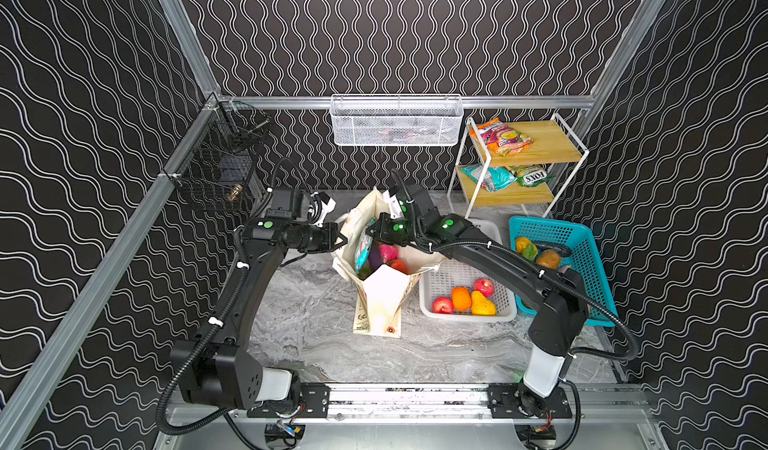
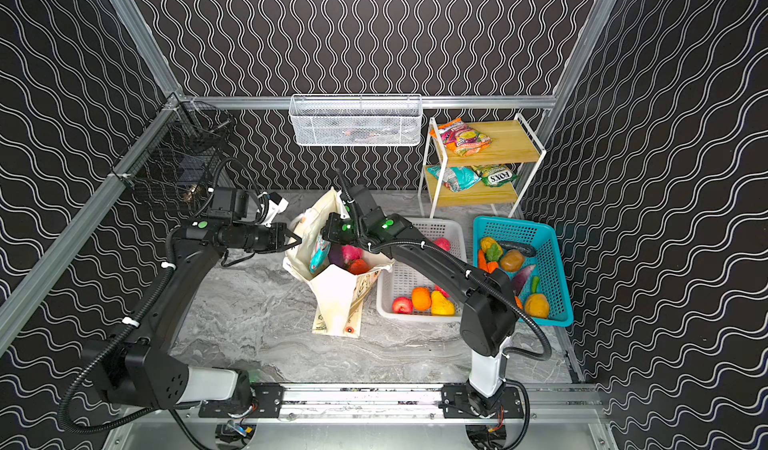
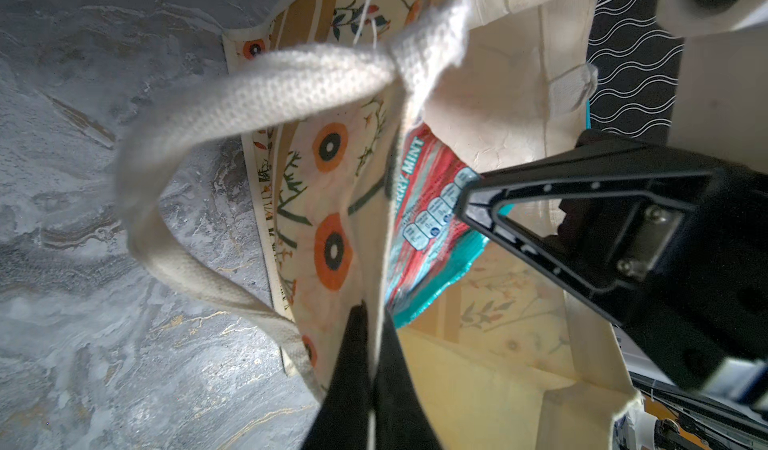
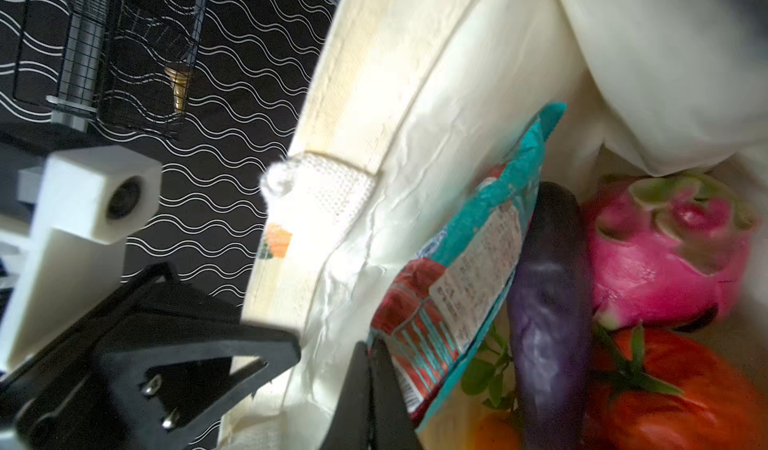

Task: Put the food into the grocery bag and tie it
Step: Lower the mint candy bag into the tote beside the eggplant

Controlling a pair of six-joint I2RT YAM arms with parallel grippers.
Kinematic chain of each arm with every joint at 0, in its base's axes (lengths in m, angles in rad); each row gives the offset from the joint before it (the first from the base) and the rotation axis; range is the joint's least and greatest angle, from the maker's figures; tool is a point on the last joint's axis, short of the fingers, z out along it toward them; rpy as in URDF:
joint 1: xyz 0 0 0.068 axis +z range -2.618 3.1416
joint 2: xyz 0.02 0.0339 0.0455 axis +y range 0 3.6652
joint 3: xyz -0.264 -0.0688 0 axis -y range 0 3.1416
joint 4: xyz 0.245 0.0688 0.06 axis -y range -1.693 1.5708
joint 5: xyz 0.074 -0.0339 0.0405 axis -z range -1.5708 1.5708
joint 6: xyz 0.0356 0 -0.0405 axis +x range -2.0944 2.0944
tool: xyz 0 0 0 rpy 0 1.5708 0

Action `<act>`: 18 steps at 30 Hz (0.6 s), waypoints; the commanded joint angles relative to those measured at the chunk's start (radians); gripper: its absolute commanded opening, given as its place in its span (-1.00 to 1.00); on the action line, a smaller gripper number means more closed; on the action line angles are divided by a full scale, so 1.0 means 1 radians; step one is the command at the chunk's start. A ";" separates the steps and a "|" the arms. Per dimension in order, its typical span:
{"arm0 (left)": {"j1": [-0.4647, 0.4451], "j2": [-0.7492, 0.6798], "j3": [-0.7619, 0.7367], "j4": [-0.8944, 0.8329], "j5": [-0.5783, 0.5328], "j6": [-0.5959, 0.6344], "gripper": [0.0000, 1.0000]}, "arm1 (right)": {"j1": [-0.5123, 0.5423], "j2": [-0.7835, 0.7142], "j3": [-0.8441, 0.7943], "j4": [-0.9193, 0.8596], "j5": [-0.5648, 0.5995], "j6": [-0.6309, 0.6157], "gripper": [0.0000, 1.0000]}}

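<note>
In both top views, upper right, the green packet (image 1: 534, 176) reads "FOXS", upside down. The teal snack packet (image 3: 428, 219) shows what looks like "ERRY-MINT".

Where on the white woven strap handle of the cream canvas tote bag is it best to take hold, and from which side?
Probably the middle of the white woven strap handle, where its loop arches free of the cream canvas tote bag. Come from the outer side, over the grey marble table, pinching across the flat band; its ends are sewn down.
</note>
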 commanded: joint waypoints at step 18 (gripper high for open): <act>0.001 -0.002 0.010 0.025 0.007 -0.003 -1.00 | -0.024 0.009 -0.054 -0.082 0.095 -0.089 -1.00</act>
